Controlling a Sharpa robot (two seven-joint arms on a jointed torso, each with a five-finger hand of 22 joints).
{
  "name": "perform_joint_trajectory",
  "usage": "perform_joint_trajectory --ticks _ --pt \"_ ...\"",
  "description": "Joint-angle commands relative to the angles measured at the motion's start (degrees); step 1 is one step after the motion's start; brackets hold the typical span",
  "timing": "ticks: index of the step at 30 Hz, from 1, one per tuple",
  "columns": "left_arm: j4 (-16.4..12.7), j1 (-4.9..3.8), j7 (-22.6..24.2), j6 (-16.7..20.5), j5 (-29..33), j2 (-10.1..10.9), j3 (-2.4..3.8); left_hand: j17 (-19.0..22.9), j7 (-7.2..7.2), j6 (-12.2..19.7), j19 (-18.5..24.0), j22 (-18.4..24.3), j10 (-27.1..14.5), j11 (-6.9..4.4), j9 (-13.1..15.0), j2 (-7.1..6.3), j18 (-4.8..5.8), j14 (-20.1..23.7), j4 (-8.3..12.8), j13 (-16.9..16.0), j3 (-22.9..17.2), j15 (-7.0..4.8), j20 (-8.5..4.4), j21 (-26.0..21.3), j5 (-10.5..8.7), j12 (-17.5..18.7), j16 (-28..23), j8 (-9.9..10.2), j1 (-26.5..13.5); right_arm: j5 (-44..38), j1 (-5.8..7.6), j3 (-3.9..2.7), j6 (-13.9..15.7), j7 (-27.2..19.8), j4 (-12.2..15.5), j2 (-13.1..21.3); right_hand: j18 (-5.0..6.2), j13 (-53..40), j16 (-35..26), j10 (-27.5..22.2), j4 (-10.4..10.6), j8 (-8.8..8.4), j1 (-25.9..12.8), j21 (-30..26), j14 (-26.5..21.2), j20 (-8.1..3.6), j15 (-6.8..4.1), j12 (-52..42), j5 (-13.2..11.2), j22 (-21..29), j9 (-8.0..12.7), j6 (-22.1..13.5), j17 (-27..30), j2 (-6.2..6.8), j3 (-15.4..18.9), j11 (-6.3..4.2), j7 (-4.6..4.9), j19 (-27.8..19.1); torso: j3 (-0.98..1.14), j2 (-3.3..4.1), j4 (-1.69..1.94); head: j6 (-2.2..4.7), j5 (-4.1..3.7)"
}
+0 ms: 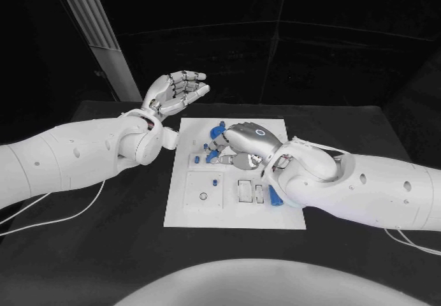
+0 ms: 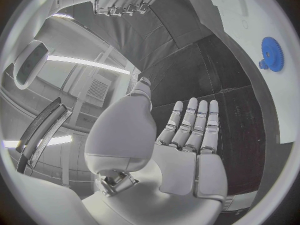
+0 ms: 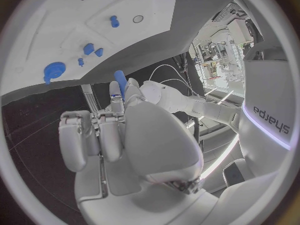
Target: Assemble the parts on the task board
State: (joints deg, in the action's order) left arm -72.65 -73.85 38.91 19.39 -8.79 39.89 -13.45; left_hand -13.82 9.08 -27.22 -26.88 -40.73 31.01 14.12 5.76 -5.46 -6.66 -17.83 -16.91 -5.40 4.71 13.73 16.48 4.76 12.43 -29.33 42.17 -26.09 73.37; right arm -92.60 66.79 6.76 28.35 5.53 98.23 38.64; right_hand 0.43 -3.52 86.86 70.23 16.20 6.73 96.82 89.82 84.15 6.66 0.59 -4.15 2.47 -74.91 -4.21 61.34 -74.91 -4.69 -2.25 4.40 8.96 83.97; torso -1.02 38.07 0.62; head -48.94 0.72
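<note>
One hand is working: the right hand, pinching a blue peg over the task board, should be lowering it squarely, while the left hand is hovering open beyond the board.

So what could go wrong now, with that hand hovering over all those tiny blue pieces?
The right hand holds a slim blue part at its fingertips; a grip that light might let it slip or tilt. Small blue pieces stand close under that hand on the task board, so a stray finger could knock them. The left hand hangs open beyond the board, too far to steady anything.
</note>
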Motion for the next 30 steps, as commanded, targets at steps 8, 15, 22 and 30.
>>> perform_joint_trajectory --ticks 8,15,22,30 --pt "0.19 -0.07 11.55 -0.64 0.12 -0.20 0.04 0.05 7.29 0.25 -0.25 0.05 -0.33 0.07 -0.05 0.73 0.49 0.37 -0.08 0.05 -0.40 -0.12 0.13 -0.26 0.20 -0.18 0.19 -0.20 0.03 -2.71 -0.34 0.01 -9.78 -6.96 -3.90 -3.99 -0.43 0.09 0.30 -0.42 0.13 -0.23 1.10 0.18 4.32 -0.31 -0.26 0.58 0.21 -15.09 -0.34 1.55 -6.39 -0.10 -0.19 0.21 -0.92 6.03 -0.02 0.02 -0.07 -0.38 0.56" --pt "0.24 -0.05 11.56 -0.69 0.12 -0.25 0.04 0.29 7.30 0.42 -0.23 0.09 -0.48 0.09 -0.10 0.99 0.50 0.46 -0.07 0.14 -0.49 -0.11 0.13 -0.28 0.22 -0.41 0.38 -0.42 0.04 -9.42 -0.96 0.04 -14.27 -6.91 -4.96 -5.46 -0.43 0.09 0.42 -0.62 0.13 -0.34 1.26 0.18 4.38 -0.27 -0.18 0.66 0.21 -15.09 -0.30 1.46 -6.73 -0.08 -0.27 0.30 -0.83 6.03 0.04 0.02 -0.11 -0.67 0.59" --pt "0.28 0.00 11.54 -0.76 0.12 -0.25 0.04 0.29 7.30 0.42 -0.23 0.09 -0.48 0.09 -0.10 0.99 0.50 0.46 -0.07 0.14 -0.49 -0.11 0.13 -0.28 0.22 -0.41 0.38 -0.42 0.04 -13.33 -1.89 0.05 -17.67 -6.89 -5.62 -6.61 -0.43 0.09 0.45 -0.68 0.18 -0.39 1.23 0.18 4.39 -0.25 -0.14 0.67 0.20 -15.09 -0.28 1.41 -6.81 -0.02 -0.23 0.35 -0.80 6.03 -0.01 -0.03 -0.12 -1.02 0.48" --pt "0.11 0.01 11.51 -0.71 0.12 0.03 0.04 0.48 7.31 0.54 -0.20 0.13 -0.59 0.10 -0.14 1.24 0.51 0.53 -0.06 0.21 -0.57 -0.10 0.13 -0.30 0.21 -0.61 0.53 -0.60 0.04 -15.04 -2.82 0.05 -18.67 -7.17 -6.46 -8.10 -0.43 0.09 0.49 -0.80 0.21 -0.47 1.28 0.18 4.41 -0.21 -0.09 0.69 0.21 -15.09 -0.24 1.33 -6.89 -0.07 -0.29 0.39 -0.75 6.03 0.04 0.00 -0.12 -1.06 0.71"
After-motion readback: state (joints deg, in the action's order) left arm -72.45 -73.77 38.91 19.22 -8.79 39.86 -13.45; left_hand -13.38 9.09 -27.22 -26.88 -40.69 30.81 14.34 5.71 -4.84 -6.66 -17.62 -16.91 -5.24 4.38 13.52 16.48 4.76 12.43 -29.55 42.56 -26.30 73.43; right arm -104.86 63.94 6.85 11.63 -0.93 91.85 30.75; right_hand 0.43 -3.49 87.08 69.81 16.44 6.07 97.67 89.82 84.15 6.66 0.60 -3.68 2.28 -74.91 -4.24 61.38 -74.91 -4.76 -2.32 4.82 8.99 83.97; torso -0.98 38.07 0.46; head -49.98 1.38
